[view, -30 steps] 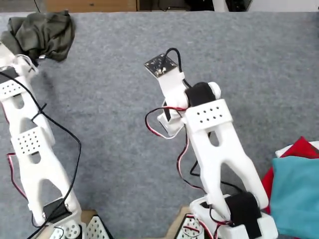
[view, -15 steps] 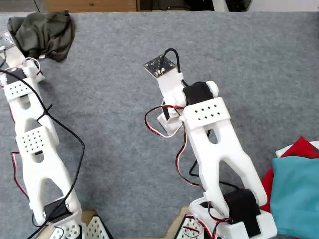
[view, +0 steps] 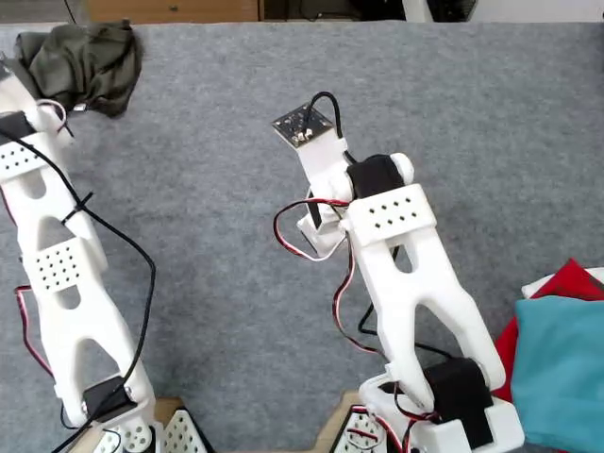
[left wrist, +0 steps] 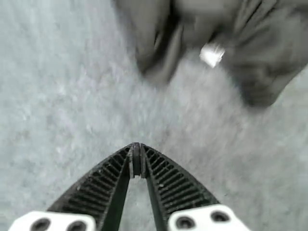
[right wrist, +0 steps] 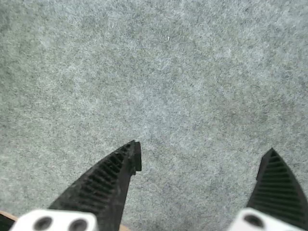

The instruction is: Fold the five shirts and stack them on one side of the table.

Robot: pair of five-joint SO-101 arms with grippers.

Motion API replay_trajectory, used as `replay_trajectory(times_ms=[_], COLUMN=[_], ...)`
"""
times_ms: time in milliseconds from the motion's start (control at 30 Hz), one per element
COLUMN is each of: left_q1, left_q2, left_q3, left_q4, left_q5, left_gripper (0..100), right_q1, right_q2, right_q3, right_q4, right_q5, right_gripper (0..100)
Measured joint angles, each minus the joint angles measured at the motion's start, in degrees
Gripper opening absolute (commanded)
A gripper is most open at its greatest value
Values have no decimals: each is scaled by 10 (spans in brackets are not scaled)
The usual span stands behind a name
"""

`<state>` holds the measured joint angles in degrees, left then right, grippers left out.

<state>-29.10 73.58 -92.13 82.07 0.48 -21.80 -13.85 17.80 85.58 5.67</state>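
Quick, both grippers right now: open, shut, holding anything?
Left gripper: shut, empty, short of the olive shirt.
Right gripper: open, empty.

The tabletop (view: 208, 189) is covered in grey, felt-like fabric with a short fuzzy nap. A crumpled olive shirt (view: 85, 61) lies heaped directly on it in one far corner. Its folds are bunched, and a small pale tag (left wrist: 211, 54) shows at its nearer edge. Diagonally across from the olive shirt and well apart from it, a stack rests at the opposite side. A teal shirt (view: 562, 368) is folded flat on top, with a red shirt (view: 566, 280) under it. A bit of white cloth (view: 543, 283) peeks out beside the red.
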Motion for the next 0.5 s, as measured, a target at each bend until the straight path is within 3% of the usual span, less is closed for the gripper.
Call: replay_trajectory(times_ms=[267, 500], left_q1=[-17, -16], left_q2=[37, 124], left_q3=[-1, 60], left_q4=[-258, -430], left_q5=[-29, -49], left_gripper=[186, 205], right_q1=[0, 0], right_q2=[0, 0], right_q3=[0, 0], right_q4=[25, 27], right_q5=[0, 0], right_gripper=[379, 379])
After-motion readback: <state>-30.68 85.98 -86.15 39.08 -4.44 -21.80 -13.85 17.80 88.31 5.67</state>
